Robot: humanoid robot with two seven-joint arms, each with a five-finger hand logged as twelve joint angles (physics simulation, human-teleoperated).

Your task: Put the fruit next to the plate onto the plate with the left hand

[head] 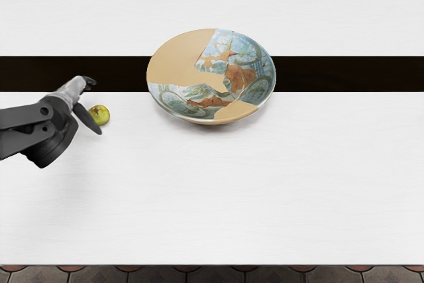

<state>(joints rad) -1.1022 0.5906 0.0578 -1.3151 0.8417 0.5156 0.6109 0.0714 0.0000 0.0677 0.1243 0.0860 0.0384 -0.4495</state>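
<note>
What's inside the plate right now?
Nothing visible: the plate shows only its painted pattern. The fruit lies on the table, left edge covered by the left robot hand.

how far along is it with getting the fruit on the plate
Nothing is done yet: the plate holds no fruit. In hand: the left hand is at the small green fruit, which sits on the table left of the plate, fingers spread, no grasp visible. Left to do: close on it, lift, carry it right and set it on the plate.
</note>
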